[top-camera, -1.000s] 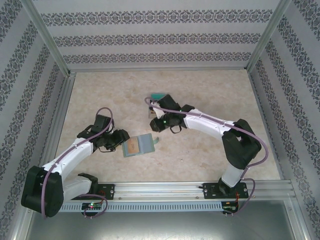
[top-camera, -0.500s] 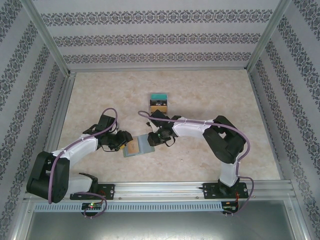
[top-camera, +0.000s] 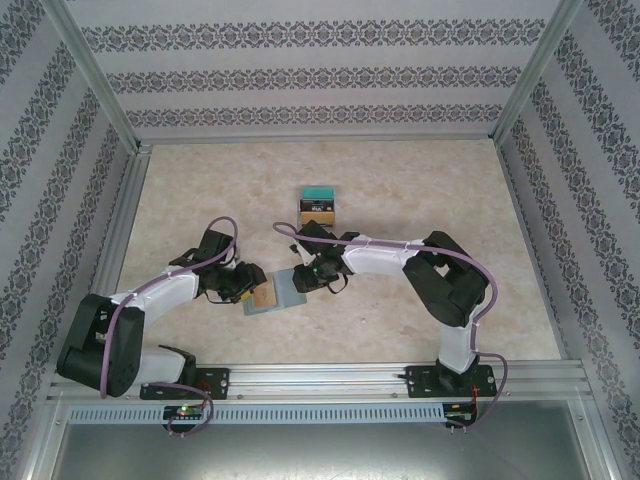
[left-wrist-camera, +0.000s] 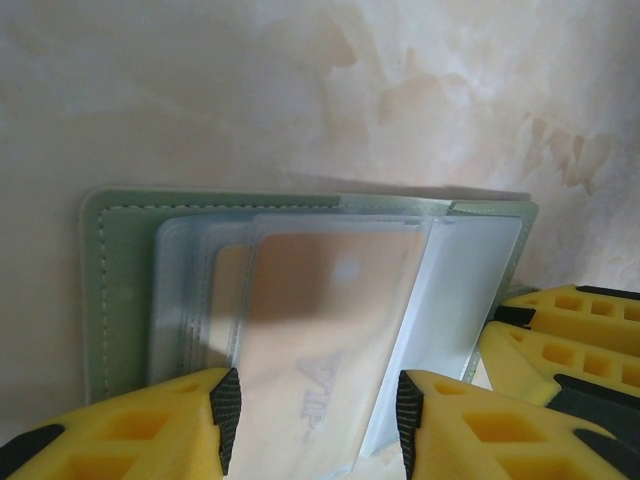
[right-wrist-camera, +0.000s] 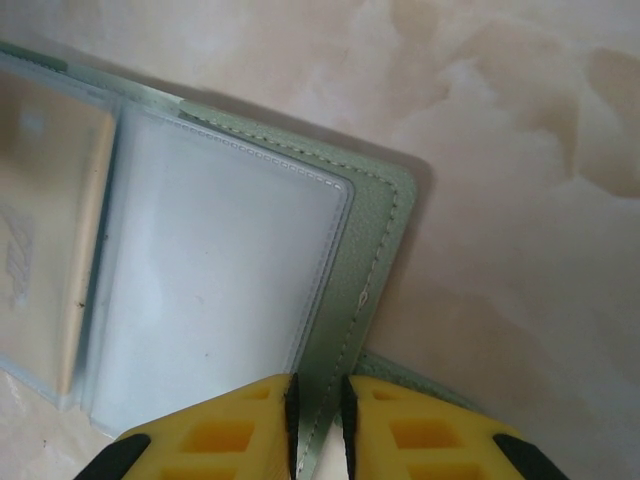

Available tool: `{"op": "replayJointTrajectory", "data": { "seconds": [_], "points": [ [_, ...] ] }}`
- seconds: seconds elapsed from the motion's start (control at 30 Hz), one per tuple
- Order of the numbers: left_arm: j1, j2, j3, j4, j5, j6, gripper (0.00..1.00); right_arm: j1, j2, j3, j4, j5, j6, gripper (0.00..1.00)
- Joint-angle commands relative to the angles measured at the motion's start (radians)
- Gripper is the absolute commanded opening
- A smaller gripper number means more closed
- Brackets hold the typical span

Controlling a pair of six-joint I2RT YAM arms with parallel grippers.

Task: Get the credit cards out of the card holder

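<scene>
Credit cards are what I am after, and one orange-brown plastic card (left-wrist-camera: pixel 330 330) sits directly between the fingertips of my left pincer (left-wrist-camera: pixel 318 425). It is sheathed in one of the clear plastic pocket leaves (left-wrist-camera: pixel 460 290) of the soft grey-green folding card holder (left-wrist-camera: pixel 110 290). The holder lies opened flat on the pale marbled tabletop (left-wrist-camera: pixel 300 90), just ahead of both my pincers, which meet it from opposite sides.

My left jaws stand apart, one black pad (left-wrist-camera: pixel 228 415) at each side edge of the card's pocket. Whether they press on it yet I cannot tell. I judge they straddle it so that a squeeze can catch the card by its edges and draw it back out of the pocket.

My right pincer (right-wrist-camera: pixel 317 420) is nearly together, clamped on the stitched edge of the holder's cover, which runs up between its yellow fingers (right-wrist-camera: pixel 410 440). That grip is an anchor, I think: the holder is light and soft and would slide along with the card unless pinned.

Farther out beyond my right pincer, well apart from the holder, a small teal card (top-camera: pixel 318 191) and a dark card (top-camera: pixel 318 211) sit touching each other. I take them for ones already out, though other pockets may hide more.
</scene>
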Motion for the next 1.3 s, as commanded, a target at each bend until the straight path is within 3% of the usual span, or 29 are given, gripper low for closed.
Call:
{"op": "replayJointTrajectory", "data": {
  "seconds": [0.0,0.27,1.1,1.17,1.27],
  "points": [
    [-0.012,-0.006,-0.001,-0.026,-0.024,0.02,0.49,0.017,0.047,0.0,-0.014,0.009,0.017,0.23],
    [-0.011,-0.088,-0.004,-0.096,-0.092,0.014,0.49,0.018,0.053,0.003,-0.013,0.003,0.017,0.22],
    [-0.04,-0.002,-0.029,0.054,0.004,-0.006,0.48,0.025,0.056,0.002,-0.015,-0.003,0.022,0.22],
    [-0.041,0.0,-0.032,0.068,0.017,-0.004,0.58,0.025,0.056,0.002,-0.014,-0.003,0.022,0.22],
    [-0.044,0.011,-0.033,0.099,0.049,-0.007,0.83,0.026,0.056,0.002,-0.014,-0.003,0.023,0.23]
  ]
}}
